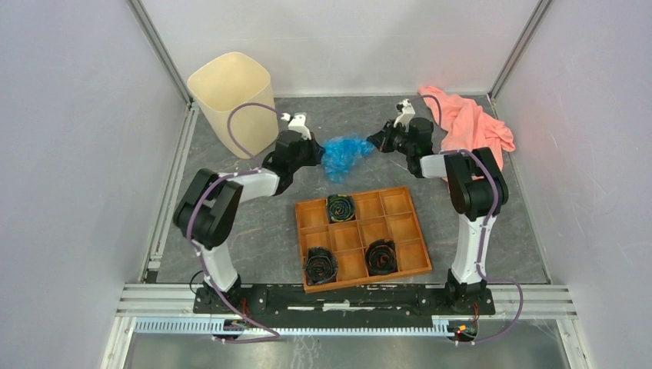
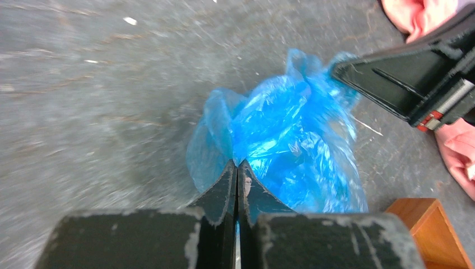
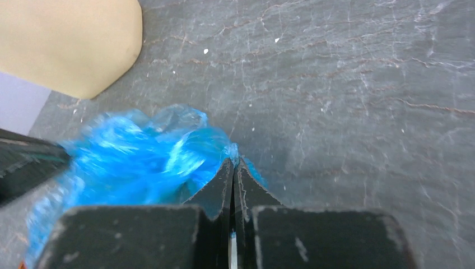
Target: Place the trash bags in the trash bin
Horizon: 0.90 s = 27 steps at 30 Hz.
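At the fingertips, the left gripper [image 2: 236,165] and right gripper [image 3: 232,162] are each pinched closed on an edge of the crumpled blue trash bag [image 1: 344,156], bunched between them over scuffed, veined grey tabletop [image 1: 261,223]. Beige trash bin [image 1: 231,100] stands far-left, apart, by pale walls [image 1: 77,154] framed in aluminium.

Left hand [image 2: 236,163] and right hand [image 3: 232,162] clamped closed, tips facing.

Orange compartment tray [image 1: 409,227] sits mid-table, holding three black coiled rolls [image 1: 340,206] in separate compartments. Pink cloth [image 1: 469,123] lies crumpled, far right.
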Each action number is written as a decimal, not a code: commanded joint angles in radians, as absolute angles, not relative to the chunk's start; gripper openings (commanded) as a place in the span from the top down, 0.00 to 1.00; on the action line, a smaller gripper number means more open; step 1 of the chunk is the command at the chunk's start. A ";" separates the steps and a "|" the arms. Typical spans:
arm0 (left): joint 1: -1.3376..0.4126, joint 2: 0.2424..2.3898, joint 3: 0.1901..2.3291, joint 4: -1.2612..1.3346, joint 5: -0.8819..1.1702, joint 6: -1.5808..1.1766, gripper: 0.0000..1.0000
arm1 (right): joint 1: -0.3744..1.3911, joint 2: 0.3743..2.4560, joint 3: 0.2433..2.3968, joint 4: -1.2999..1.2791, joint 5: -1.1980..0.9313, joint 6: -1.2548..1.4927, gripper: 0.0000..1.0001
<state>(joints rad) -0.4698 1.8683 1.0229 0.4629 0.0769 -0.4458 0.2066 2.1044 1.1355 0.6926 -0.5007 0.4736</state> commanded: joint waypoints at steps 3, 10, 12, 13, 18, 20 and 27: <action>-0.462 1.644 0.853 0.686 -0.198 -0.316 0.98 | 0.153 1.925 0.987 0.766 -0.483 0.406 0.99; -0.462 1.610 0.809 0.728 -0.231 -0.329 0.98 | 0.112 1.805 0.865 0.831 -0.481 0.360 1.00; -0.461 1.635 0.854 0.658 -0.205 -0.356 0.98 | 0.107 1.805 0.863 0.819 -0.477 0.349 0.99; -0.461 1.657 0.885 0.608 -0.198 -0.377 0.97 | 0.103 1.809 0.868 0.812 -0.481 0.348 0.99; -0.447 1.726 1.054 0.294 -0.197 -0.523 0.61 | 0.095 1.787 0.857 0.801 -0.493 0.361 1.00; -0.442 1.692 1.054 0.230 -0.207 -0.545 0.34 | 0.094 1.781 0.855 0.777 -0.485 0.356 1.00; -0.460 1.404 0.955 0.044 -0.260 -0.509 0.04 | 0.094 1.786 0.862 0.756 -0.483 0.369 0.99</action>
